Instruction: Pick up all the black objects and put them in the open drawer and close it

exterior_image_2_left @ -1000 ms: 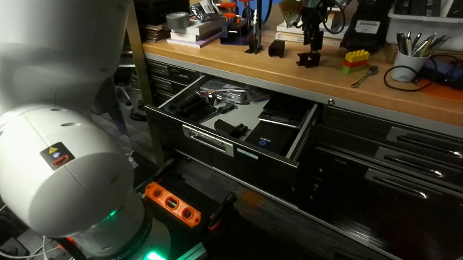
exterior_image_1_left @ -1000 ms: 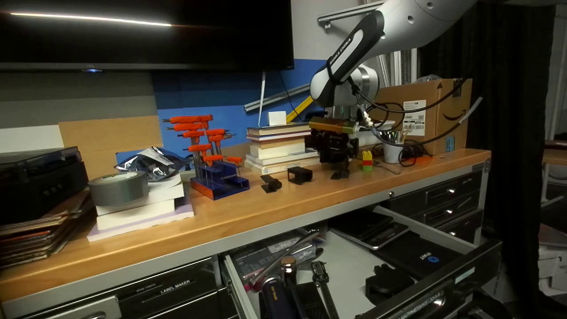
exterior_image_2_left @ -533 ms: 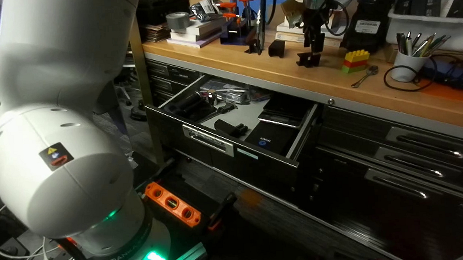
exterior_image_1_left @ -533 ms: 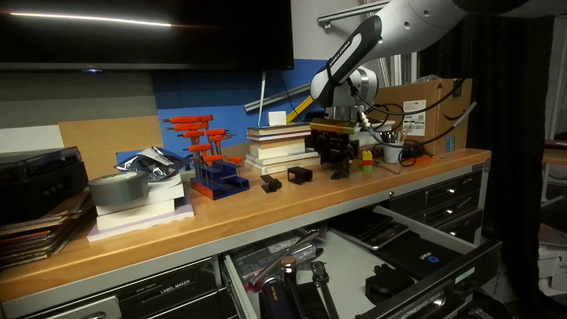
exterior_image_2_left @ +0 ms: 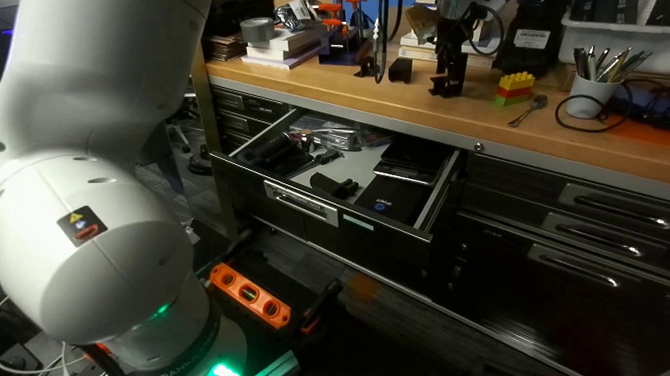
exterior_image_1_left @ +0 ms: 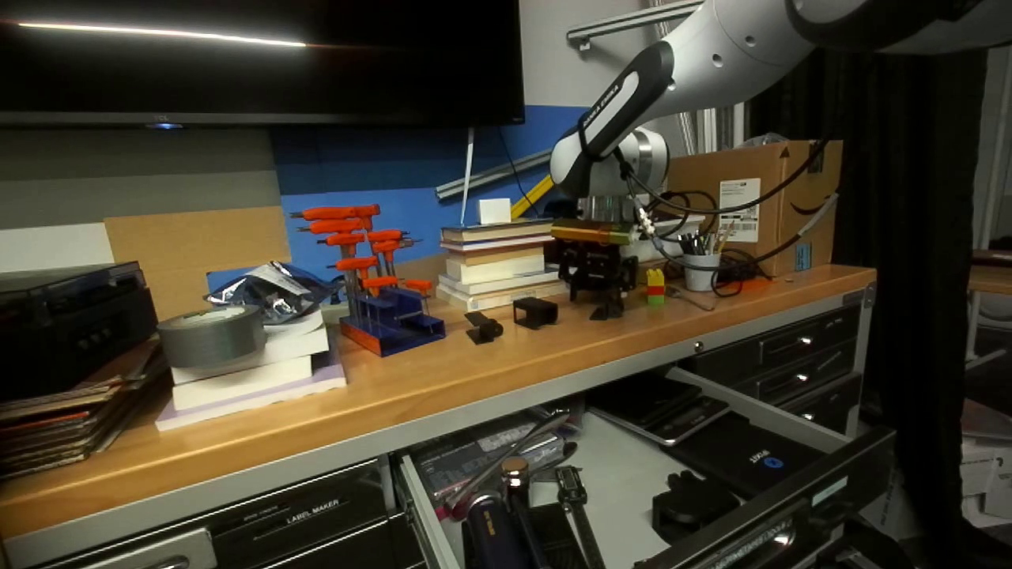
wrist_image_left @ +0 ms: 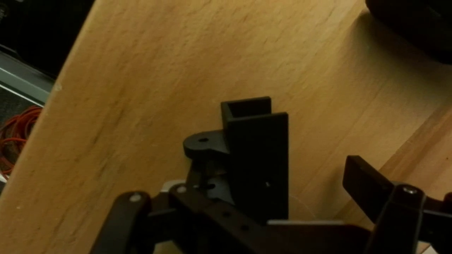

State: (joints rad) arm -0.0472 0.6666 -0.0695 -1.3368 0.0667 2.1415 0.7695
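By the black block (wrist_image_left: 257, 158), perhaps touching, the hand (wrist_image_left: 296, 198) gapes wide.

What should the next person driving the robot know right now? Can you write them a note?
Gripper: open at the tabbed black bracket, not gripping it; touching or not, I can't tell.
Where: that bracket, a hollow black block and a knobbed black piece are on the bench.
Done: the drawer is open; a chunky black piece lies inside.
Left: put those three in, then close it.
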